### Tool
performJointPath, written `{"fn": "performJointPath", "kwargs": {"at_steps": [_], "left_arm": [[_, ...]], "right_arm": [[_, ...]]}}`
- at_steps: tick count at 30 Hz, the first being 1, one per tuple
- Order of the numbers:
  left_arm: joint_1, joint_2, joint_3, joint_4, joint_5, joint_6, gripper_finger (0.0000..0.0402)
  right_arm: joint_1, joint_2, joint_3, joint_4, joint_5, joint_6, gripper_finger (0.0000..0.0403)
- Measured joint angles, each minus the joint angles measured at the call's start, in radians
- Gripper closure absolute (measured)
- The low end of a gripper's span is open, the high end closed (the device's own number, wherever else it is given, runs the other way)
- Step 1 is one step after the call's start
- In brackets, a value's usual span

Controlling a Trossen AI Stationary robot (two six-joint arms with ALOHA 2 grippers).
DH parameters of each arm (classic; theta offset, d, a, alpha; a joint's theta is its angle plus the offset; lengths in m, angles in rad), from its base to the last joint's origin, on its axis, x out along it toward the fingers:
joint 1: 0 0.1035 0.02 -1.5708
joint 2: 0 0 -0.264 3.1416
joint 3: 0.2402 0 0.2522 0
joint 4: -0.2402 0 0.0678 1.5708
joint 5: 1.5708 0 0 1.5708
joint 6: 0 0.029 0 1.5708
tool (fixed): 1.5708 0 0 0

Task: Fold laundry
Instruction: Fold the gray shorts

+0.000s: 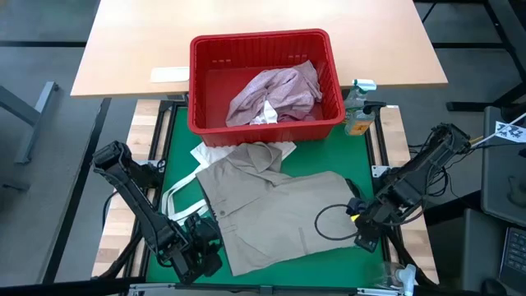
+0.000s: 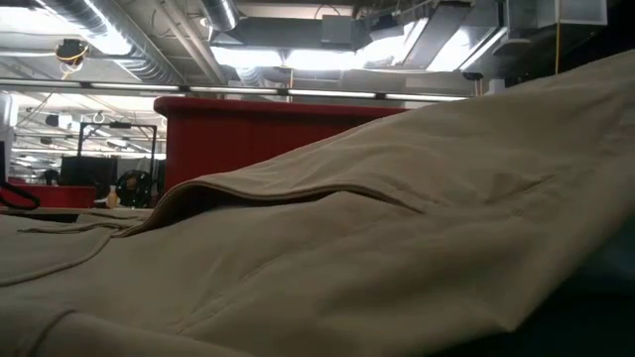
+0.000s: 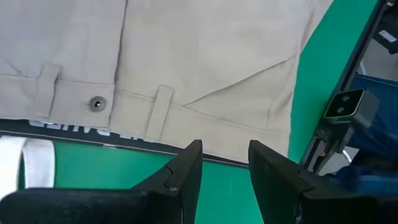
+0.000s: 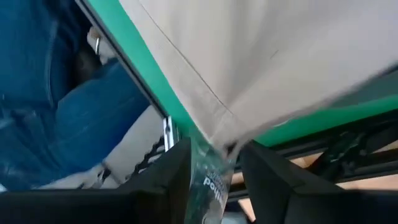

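Observation:
A beige-khaki garment [image 1: 271, 210] lies spread on the green mat [image 1: 177, 131], its waistband with a button [image 3: 96, 103] toward the near left; it fills the low view [image 2: 347, 248]. My left gripper [image 3: 225, 152] is open over bare mat just short of that waistband, at the near left [image 1: 197, 251]. My right gripper [image 4: 214, 152] is open at the garment's right side [image 1: 362, 234], with a cloth corner [image 4: 225, 138] just beyond its fingertips. Mottled pink cloth [image 1: 275, 92] and a small white piece [image 1: 265, 115] lie in the red basket [image 1: 201, 82].
A white tote bag [image 1: 185, 193] lies partly under the garment's left side. A black cable loop [image 1: 329, 222] on my right arm hangs over the garment. A spray bottle [image 1: 357, 107] stands beside the basket, and a clear bottle [image 4: 211, 186] is at the near right corner.

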Motion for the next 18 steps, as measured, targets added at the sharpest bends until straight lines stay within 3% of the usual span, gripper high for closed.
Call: {"fn": "performJointPath", "kwargs": {"at_steps": [5, 9, 13, 15, 18], "left_arm": [[0.000, 0.000, 0.000, -0.018, -0.026, 0.000, 0.0278], [0.000, 0.000, 0.000, -0.032, -0.067, 0.000, 0.0278], [0.000, 0.000, 0.000, -0.041, -0.104, 0.000, 0.0278], [0.002, 0.000, 0.000, -0.041, -0.109, 0.000, 0.0278], [0.007, 0.000, 0.000, -0.042, -0.109, 0.000, 0.0278]], "right_arm": [[0.000, 0.000, 0.126, -0.110, 0.176, -0.027, 0.0265], [0.000, 0.000, 0.190, -0.089, 0.455, -0.214, 0.0265], [-0.009, 0.003, 0.194, 0.055, 0.726, -0.440, 0.0265], [-0.036, 0.017, 0.195, 0.133, 0.787, -0.586, 0.0265], [-0.093, 0.051, 0.195, 0.235, 0.798, -0.797, 0.0265]]}}
